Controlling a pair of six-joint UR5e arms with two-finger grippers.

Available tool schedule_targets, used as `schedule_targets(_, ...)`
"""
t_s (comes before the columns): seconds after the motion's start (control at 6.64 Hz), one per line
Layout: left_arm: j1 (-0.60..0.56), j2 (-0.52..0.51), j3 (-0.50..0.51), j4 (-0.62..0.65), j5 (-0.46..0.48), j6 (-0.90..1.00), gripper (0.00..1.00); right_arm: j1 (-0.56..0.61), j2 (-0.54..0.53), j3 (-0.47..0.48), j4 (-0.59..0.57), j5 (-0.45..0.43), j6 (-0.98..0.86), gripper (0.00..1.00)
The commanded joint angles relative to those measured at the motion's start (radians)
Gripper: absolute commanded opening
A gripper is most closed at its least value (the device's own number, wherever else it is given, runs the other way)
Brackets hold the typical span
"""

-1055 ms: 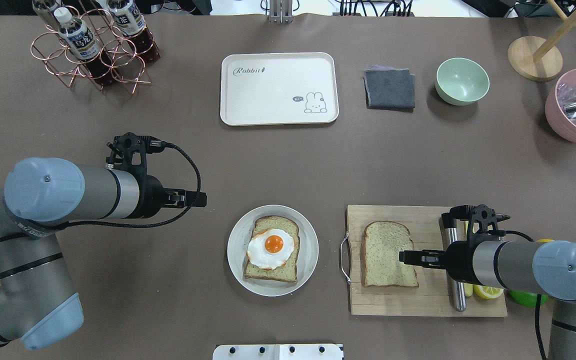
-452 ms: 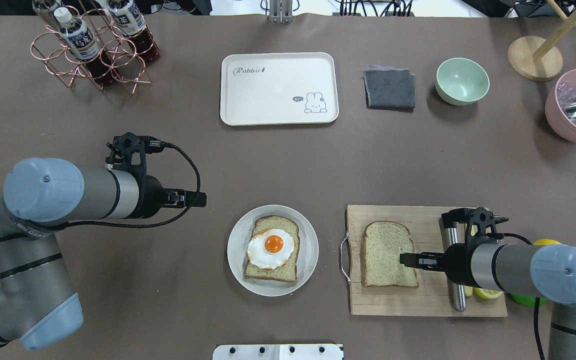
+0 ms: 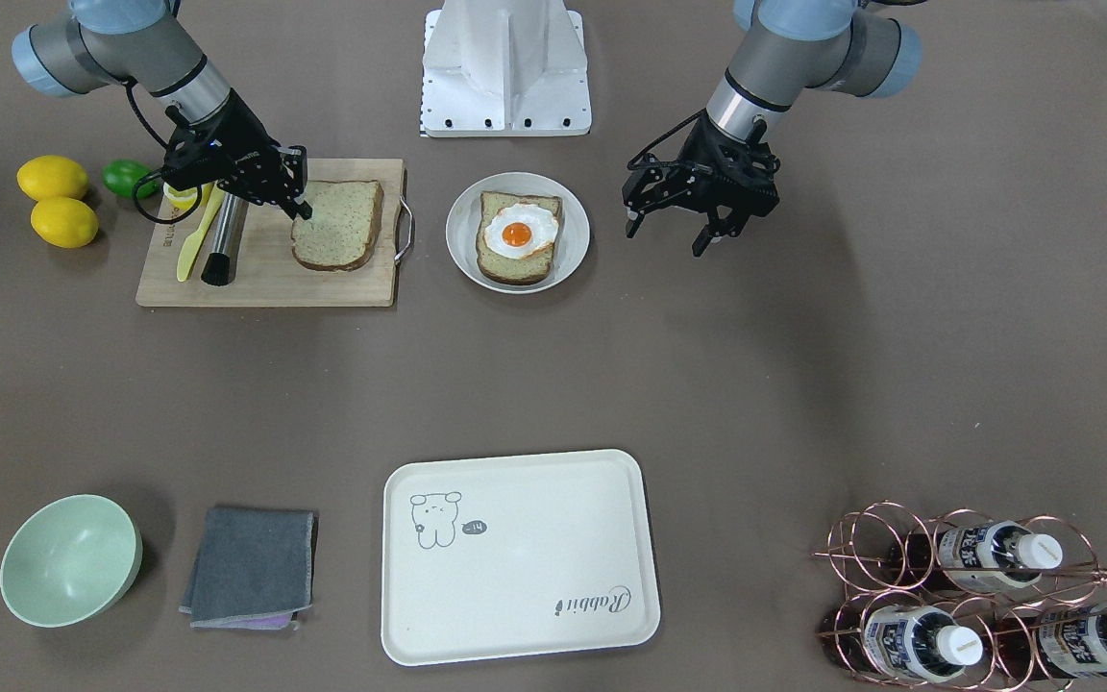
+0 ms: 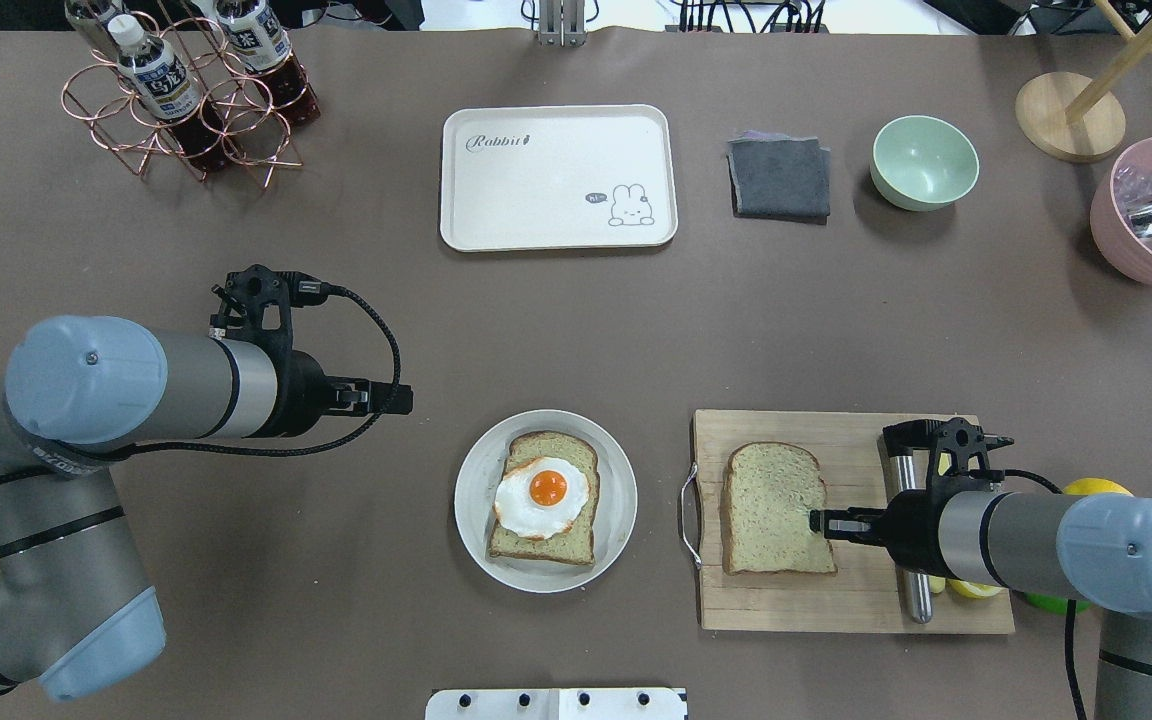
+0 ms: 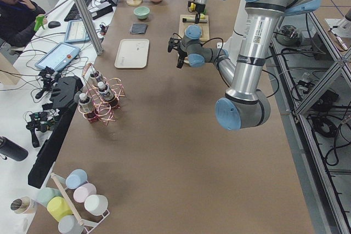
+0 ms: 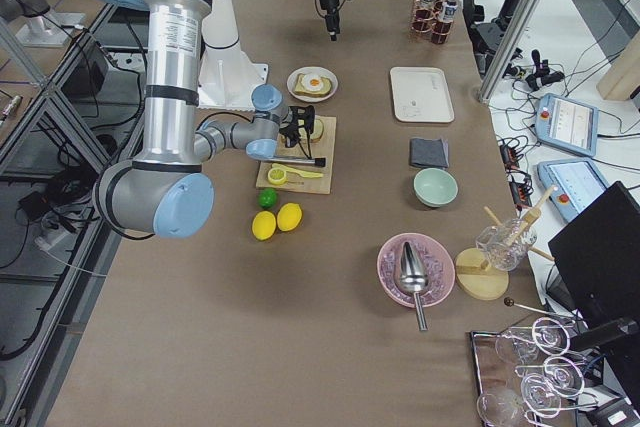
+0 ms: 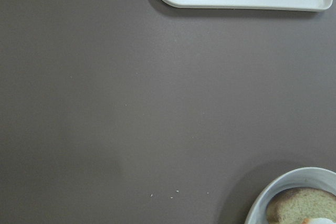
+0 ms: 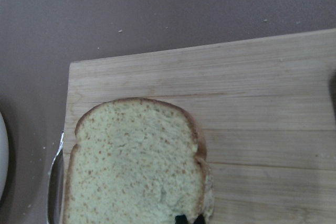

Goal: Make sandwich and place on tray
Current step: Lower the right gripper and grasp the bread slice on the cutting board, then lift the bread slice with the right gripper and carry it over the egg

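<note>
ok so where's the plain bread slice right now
In the overhead view the plain bread slice lies on the wooden cutting board in the right half, just right of the plate holding the egg-topped slice, with the right pincer at its right edge.

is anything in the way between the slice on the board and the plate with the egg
Only the board's low metal handle lies between the slice and the plate. The right gripper is at the slice's edge.
</note>
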Motion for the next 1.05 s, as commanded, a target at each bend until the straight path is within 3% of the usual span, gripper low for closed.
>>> schedule_targets(0.0,-0.002,-0.001,-0.003,0.0,0.0,0.0,0.98,0.004,0.015,0.017,-0.019,0.001,0.0,0.0)
schedule_targets(0.45,-0.002,-0.004,-0.005,-0.003,-0.002,0.0,0.98,0.043,0.023,0.086,-0.025,0.03,-0.002,0.0)
schedule_targets(0.6,-0.002,-0.002,-0.005,-0.003,-0.006,0.0,0.98,0.061,0.072,0.09,-0.037,0.048,-0.002,0.0)
schedule_targets(0.9,-0.003,0.007,-0.012,-0.006,-0.012,0.001,0.98,0.06,0.277,0.087,-0.252,0.044,0.039,0.0)
